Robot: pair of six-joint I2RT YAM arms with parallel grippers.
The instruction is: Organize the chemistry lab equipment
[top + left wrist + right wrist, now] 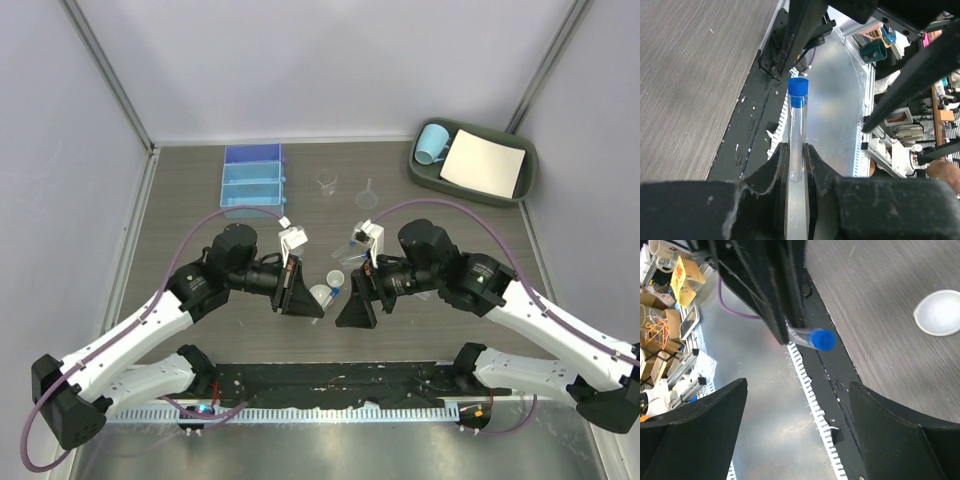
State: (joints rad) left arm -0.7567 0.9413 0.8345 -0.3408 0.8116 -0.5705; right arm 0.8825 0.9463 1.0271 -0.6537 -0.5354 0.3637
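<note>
Tube (798,130) is clamped near its base by the left gripper (796,159), cap (798,90) presented outward; the right gripper (797,387) is held wide open and empty, presumably for a handover

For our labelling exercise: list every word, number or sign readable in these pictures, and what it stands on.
None can be read.
Yellow card in the background clutter: any print too blurred to read.
White paper sheet: looks blank.
Blue-capped clear tube: no label visible.
</note>
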